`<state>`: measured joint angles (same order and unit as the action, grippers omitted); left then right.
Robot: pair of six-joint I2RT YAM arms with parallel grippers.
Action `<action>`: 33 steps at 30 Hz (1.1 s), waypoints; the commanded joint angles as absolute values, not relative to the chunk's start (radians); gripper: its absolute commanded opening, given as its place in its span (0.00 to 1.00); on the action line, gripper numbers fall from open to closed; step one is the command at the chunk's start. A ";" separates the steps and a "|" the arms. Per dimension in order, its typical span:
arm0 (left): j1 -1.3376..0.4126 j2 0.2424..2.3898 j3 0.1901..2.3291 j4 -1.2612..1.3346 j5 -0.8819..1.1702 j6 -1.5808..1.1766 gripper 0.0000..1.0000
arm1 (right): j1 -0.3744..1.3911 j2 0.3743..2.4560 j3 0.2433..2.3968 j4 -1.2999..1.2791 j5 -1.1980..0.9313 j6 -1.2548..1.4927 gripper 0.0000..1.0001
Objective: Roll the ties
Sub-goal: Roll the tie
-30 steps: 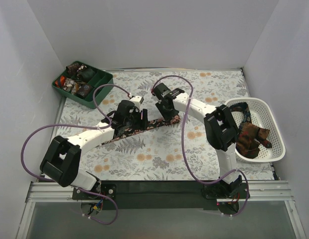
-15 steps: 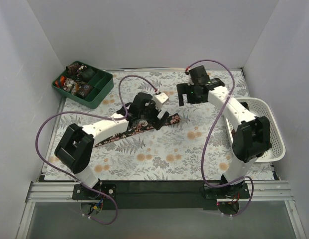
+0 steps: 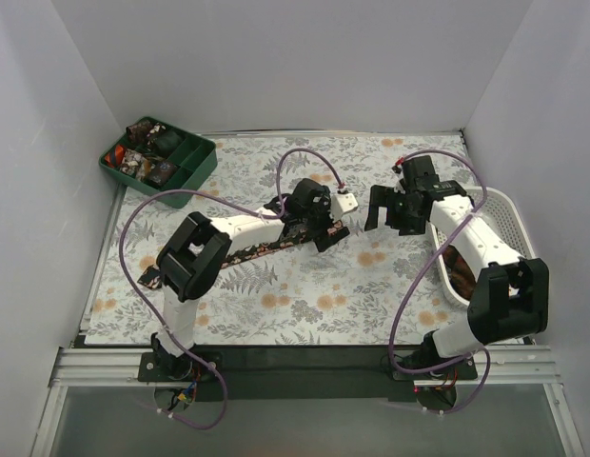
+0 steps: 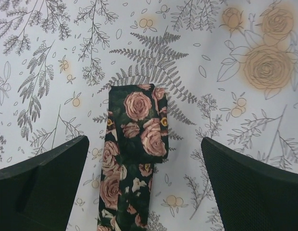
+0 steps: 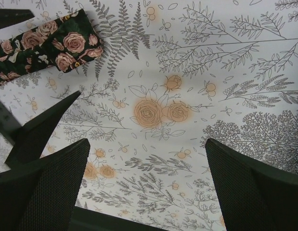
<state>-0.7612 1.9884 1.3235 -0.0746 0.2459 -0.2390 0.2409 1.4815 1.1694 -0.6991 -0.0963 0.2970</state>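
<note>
A dark tie (image 3: 260, 248) printed with pink roses lies flat and slantwise across the floral cloth. Its right end (image 4: 138, 123) is folded back over itself once. My left gripper (image 3: 322, 231) hovers over that folded end, open, and the tie runs between its fingers (image 4: 39, 186) untouched. My right gripper (image 3: 391, 220) is open over bare cloth to the right of the tie, with nothing between its fingers (image 5: 257, 190). In the right wrist view the folded end (image 5: 67, 42) shows at the top left.
A dark green divided tray (image 3: 196, 168) at the back left holds several coiled ties (image 3: 143, 157). The white lattice basket (image 3: 510, 204) stands at the right edge, with loose ties (image 3: 456, 270) partly hidden by my right arm. White walls close in three sides.
Both grippers have opened. The left one has moved right along the tie to its folded end. The right one has swung away from the tie, toward the basket.
</note>
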 commanded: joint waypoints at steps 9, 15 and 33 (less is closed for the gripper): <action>-0.752 2.151 1.503 -0.112 0.314 -0.176 0.87 | 0.193 1.348 1.051 -0.627 -0.166 0.347 0.93; -0.720 2.213 1.546 -0.152 0.380 -0.176 0.71 | 0.183 1.328 1.020 -0.617 -0.166 0.350 0.92; -0.729 2.131 1.402 -0.146 0.578 -0.265 0.29 | 0.179 1.374 0.976 -0.511 -0.350 0.337 0.88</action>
